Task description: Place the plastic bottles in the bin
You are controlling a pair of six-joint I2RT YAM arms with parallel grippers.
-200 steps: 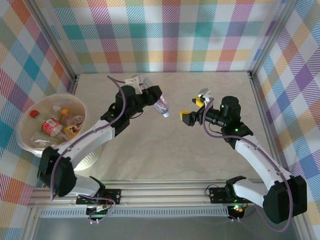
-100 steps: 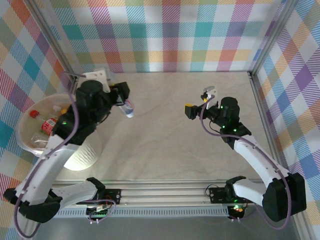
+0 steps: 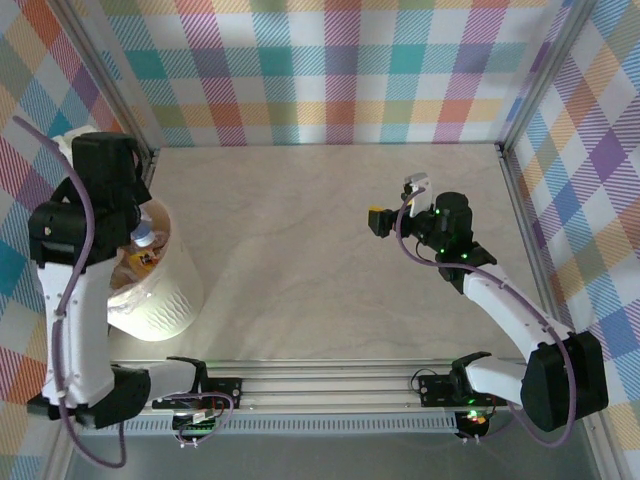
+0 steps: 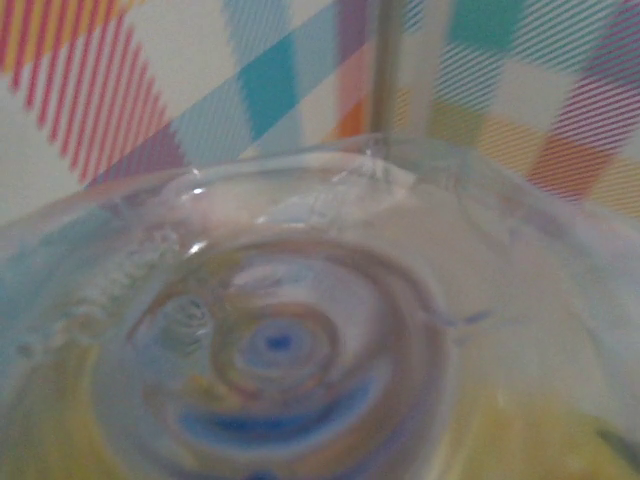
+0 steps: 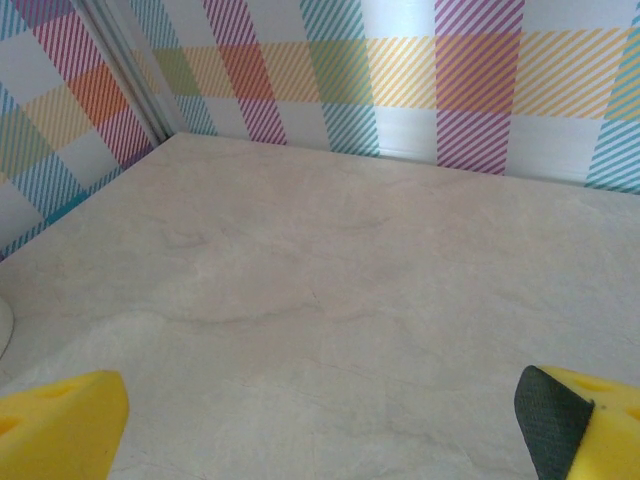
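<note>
My left gripper [image 3: 132, 228] hangs above the bin [image 3: 168, 300] at the table's left edge, shut on a clear plastic bottle [image 3: 145, 238] with a blue cap. That bottle's round base [image 4: 280, 340] sits blurred right in front of the left wrist camera. The arm hides most of the bin's inside; part of another bottle with a yellow-orange label [image 3: 142, 262] shows in it. My right gripper [image 3: 395, 202] hovers open over the table's right half, with nothing between its yellow fingers [image 5: 60, 420].
Checkered walls and metal frame posts [image 3: 120, 100] close in the table [image 3: 300, 260] on three sides. The bin stands against the left wall. The beige tabletop [image 5: 330, 280] stretches bare ahead of the right gripper.
The left arm has swung from the table's middle to the left and risen over the bin, carrying the bottle. The right gripper has drawn back slightly and stayed open.
</note>
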